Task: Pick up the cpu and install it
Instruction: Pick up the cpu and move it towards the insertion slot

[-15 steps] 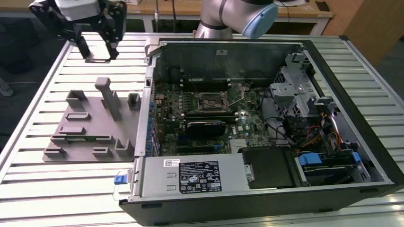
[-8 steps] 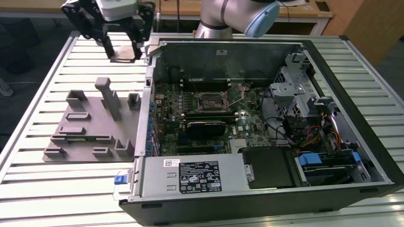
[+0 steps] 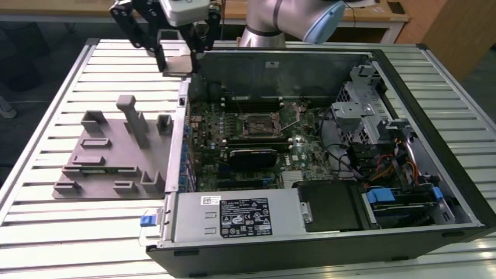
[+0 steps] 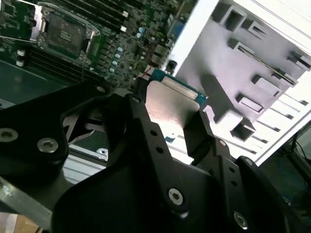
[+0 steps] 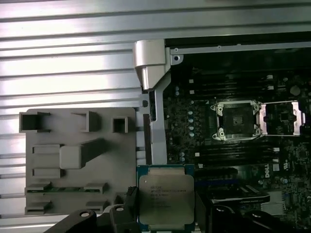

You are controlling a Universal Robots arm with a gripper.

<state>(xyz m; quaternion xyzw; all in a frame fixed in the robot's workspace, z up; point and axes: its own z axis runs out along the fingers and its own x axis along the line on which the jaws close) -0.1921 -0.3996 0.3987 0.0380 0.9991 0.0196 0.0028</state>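
Note:
The cpu (image 3: 178, 65), a flat square chip with a silver-grey top and green edge, hangs in the air over the far corner of the open computer case on the exterior view's left. My gripper (image 3: 180, 60) is shut on it, one black finger (image 4: 127, 112) on each side. Both wrist views show the chip held between the fingers, cpu (image 4: 170, 104) and cpu (image 5: 166, 198). The open cpu socket (image 3: 256, 123) lies on the motherboard, below and toward the exterior view's right of the chip; the socket (image 5: 236, 120) has its retention frame swung aside.
A grey plastic fixture (image 3: 116, 152) with upright posts sits on the slatted metal table (image 3: 46, 226) beside the case. The case wall (image 3: 186, 110) stands between fixture and motherboard. Drive cages and cables (image 3: 372, 133) fill the case on the exterior view's right.

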